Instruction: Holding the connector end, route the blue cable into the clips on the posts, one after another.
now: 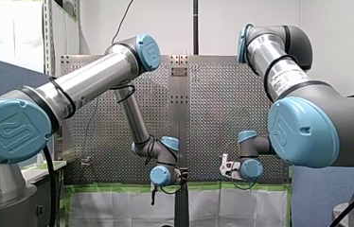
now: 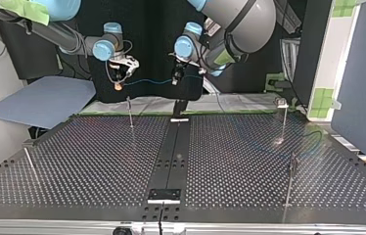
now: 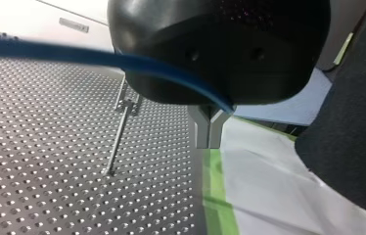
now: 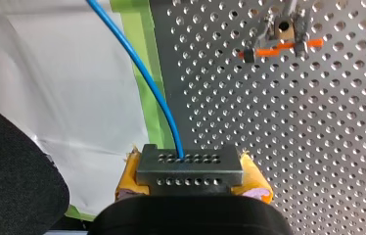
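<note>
Blue cable (image 2: 147, 82) spans mid-air beyond the table's (image 2: 98, 161) far edge in the top view, connector (image 4: 190, 164) clamped in my right gripper's (image 2: 118, 84) yellow pads (image 4: 257, 177), my left gripper (image 2: 174, 80) pinched shut on it further along; looks light and floppy, so hold the rigid connector and keep tension toward the clip post (image 2: 130, 111).

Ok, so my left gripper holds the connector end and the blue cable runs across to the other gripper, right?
No: my right gripper holds the connector, as the right wrist view shows; the blue cable runs across to my left gripper.
</note>
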`<state>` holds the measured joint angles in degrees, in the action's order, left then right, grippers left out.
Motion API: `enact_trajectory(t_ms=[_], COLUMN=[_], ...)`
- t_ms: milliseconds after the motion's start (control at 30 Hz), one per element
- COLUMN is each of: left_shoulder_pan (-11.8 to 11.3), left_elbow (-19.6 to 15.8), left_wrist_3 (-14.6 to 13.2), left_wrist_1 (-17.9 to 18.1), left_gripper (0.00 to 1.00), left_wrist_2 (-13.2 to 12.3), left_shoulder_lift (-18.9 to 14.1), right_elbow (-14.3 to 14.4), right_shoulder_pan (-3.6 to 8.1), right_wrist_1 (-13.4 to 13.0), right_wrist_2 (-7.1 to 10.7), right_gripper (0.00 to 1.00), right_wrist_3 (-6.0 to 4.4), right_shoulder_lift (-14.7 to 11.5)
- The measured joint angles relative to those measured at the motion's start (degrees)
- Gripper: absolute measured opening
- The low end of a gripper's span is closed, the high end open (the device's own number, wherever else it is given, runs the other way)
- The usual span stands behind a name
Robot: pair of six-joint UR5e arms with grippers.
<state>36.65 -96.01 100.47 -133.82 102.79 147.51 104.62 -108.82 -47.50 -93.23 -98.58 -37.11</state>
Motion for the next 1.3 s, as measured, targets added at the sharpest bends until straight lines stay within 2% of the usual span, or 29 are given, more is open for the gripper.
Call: enact_trajectory(t_ms=[100, 333, 533, 767, 900, 1067, 1300], left_shoulder_pan=[0.8, 4.2, 5.1, 5.4, 5.8, 6.6, 7.2], left_elbow=[1.2, 5.1, 7.0, 7.6, 8.7, 10.1, 12.7], left_wrist_3=[0.0, 0.3, 1.2, 1.9, 2.3, 2.4, 1.8], left_wrist_1=[-0.1, -0.8, -1.0, -1.0, -1.3, -1.2, -2.6], left_gripper=[0.0, 0.0, 0.0, 0.0, 0.0, 0.0, 0.0], left_wrist_2=[1.0, 2.3, 2.6, 2.8, 2.8, 4.3, 6.5], left_shoulder_lift=[0.1, 0.2, 0.3, 0.4, 1.6, 3.7, 4.4], right_elbow=[0.6, 0.8, 0.7, -0.4, -1.0, -1.3, -1.3], right_shoulder_pan=[0.22, 0.76, 1.87, 2.82, 3.22, 3.67, 4.5], right_wrist_1=[-1.0, -1.6, -2.8, -3.0, -2.4, -2.1, -1.7], right_wrist_2=[0.04, 0.15, 0.8, 3.6, 5.38, 7.84, 10.94], right_gripper=[0.0, 0.0, 0.0, 0.0, 0.0, 0.0, 0.0], right_wrist_3=[-0.03, -0.09, -0.59, -0.91, -0.85, -0.14, 0.24], right_shoulder_lift=[-0.2, -0.3, -0.4, -0.4, -0.4, -0.4, -0.3])
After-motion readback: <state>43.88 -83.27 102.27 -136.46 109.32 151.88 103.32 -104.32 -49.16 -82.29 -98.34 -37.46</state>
